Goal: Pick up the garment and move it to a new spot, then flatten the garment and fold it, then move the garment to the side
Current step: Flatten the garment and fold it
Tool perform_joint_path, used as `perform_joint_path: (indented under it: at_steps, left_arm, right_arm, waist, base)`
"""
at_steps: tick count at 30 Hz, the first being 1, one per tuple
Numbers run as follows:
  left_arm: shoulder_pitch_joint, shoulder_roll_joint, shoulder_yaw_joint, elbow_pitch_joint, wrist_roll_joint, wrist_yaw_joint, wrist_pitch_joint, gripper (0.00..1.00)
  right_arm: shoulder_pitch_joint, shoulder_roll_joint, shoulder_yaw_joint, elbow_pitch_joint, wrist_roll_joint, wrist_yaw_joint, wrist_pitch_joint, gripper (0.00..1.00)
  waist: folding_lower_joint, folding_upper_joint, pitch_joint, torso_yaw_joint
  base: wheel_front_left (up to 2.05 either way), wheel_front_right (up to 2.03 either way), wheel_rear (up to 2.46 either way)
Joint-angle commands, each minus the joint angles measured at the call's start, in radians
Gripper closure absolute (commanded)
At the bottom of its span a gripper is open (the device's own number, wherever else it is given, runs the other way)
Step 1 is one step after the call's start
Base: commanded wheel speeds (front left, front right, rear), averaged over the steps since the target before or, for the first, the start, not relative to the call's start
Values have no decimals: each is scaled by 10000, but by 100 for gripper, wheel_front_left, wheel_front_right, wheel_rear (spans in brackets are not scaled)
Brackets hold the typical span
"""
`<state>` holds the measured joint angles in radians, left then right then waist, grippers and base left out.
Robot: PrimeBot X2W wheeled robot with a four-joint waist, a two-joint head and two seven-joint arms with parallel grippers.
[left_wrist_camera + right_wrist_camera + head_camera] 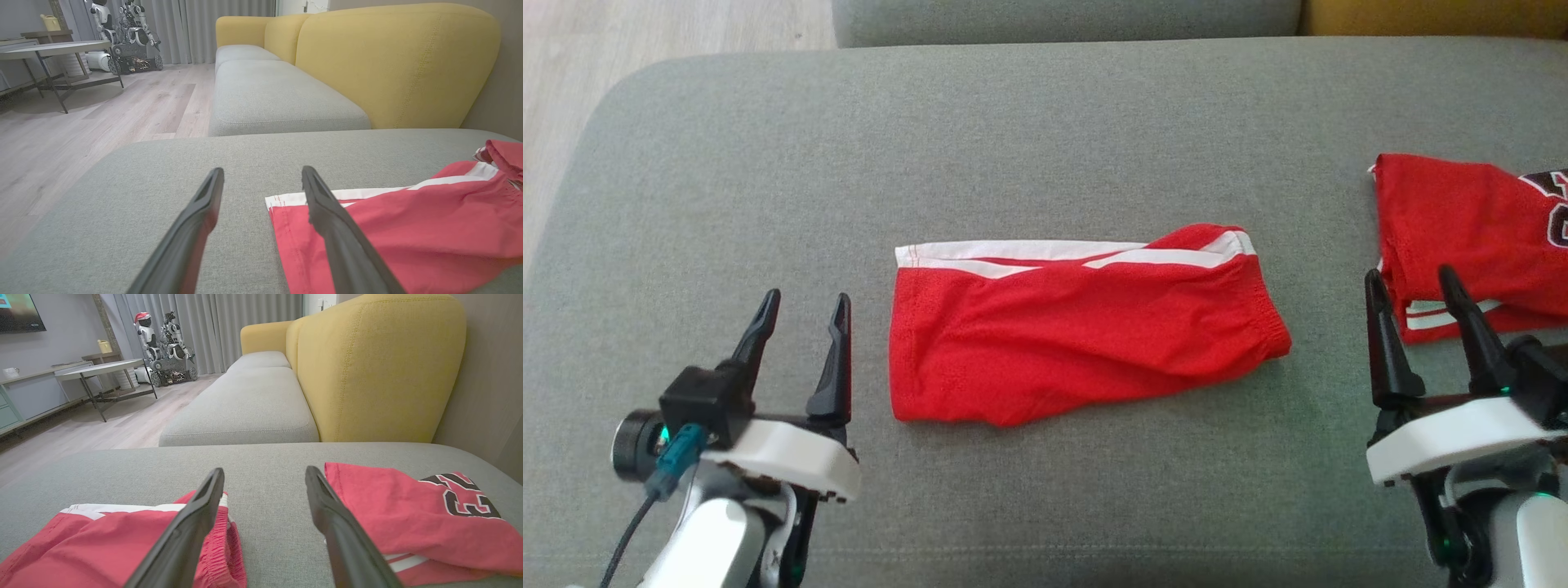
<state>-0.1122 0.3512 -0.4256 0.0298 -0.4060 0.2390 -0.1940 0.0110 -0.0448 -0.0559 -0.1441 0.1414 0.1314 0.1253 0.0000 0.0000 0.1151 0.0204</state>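
Observation:
A red garment [1086, 327], shorts with white stripes along the far edge, lies folded flat in the middle of the grey cushion [1045, 122]. My left gripper [805, 300] stands open just left of its left edge, with nothing between the fingers. In the left wrist view the left gripper [262, 170] hangs low over the cushion, its right finger over the garment's [408, 228] near corner. My right gripper [1409, 276] is open and empty to the right of the garment. The right wrist view shows the right gripper [264, 470] above bare cushion beside the garment's [102, 539] waistband end.
A second red piece, a jersey [1462, 220] with a dark number [461, 494], lies at the cushion's right, close to my right fingers. Wooden floor [572, 82] drops off at the left. A yellow sofa back [388, 61], a round table [53, 49] and another robot [126, 36] stand beyond.

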Motion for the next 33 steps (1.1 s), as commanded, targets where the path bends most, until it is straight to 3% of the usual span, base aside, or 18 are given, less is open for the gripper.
perform_joint_path:
  at_steps: [1,12,17,19,33]
  left_arm:
    - [-340,326,455,-382,20,47,22,0]
    - [-650,296,377,-479,22,31,11,0]
    - [-944,193,272,-462,53,-63,-83,0]
    - [-1143,105,205,-388,98,-83,-137,0]
    - [-1692,-217,51,-11,187,-210,-434,0]
  right_arm:
    - [-249,-54,178,-361,66,-7,49,0]
    - [-760,-54,506,215,122,-7,94,0]
    - [-1594,-54,1371,1594,1,-7,277,0]
    - [-2162,-54,1621,2667,-51,-7,321,0]
    - [-3431,-68,1192,5604,-212,-7,909,0]
  waist:
    - [0,0,13,2]
    - [0,0,313,178]
    - [0,0,727,431]
    - [0,0,980,581]
    - [0,0,1655,829]
  base:
    - [0,0,0]
    - [0,0,0]
    - [0,0,0]
    - [0,0,0]
    - [0,0,0]
